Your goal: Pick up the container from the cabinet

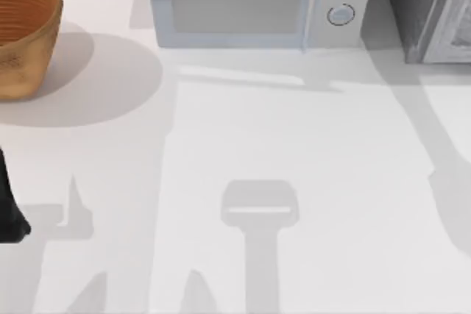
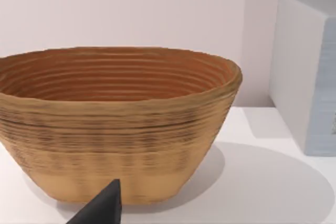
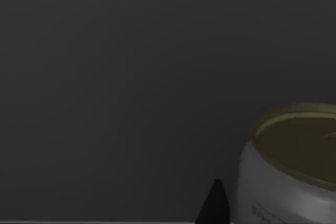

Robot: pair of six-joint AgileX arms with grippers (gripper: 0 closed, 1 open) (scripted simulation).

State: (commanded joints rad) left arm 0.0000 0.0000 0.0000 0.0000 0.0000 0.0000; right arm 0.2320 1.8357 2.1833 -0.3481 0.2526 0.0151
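Right gripper [image 3: 216, 203] noses inside the dark cabinet [image 1: 434, 12], container [image 3: 289, 171] just beside; finger spread unreadable. Off-centre closing could topple it.

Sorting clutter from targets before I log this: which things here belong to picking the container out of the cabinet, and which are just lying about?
Belong to the job:
container
cabinet
right gripper, close beside the container

Just lying about:
basket
microwave
left arm, parked at the table's left edge

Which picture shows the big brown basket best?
The left wrist view: the basket shows whole there, rim, ribbed inside and wall, standing on the white table. The top view catches just part of it at the far left corner.
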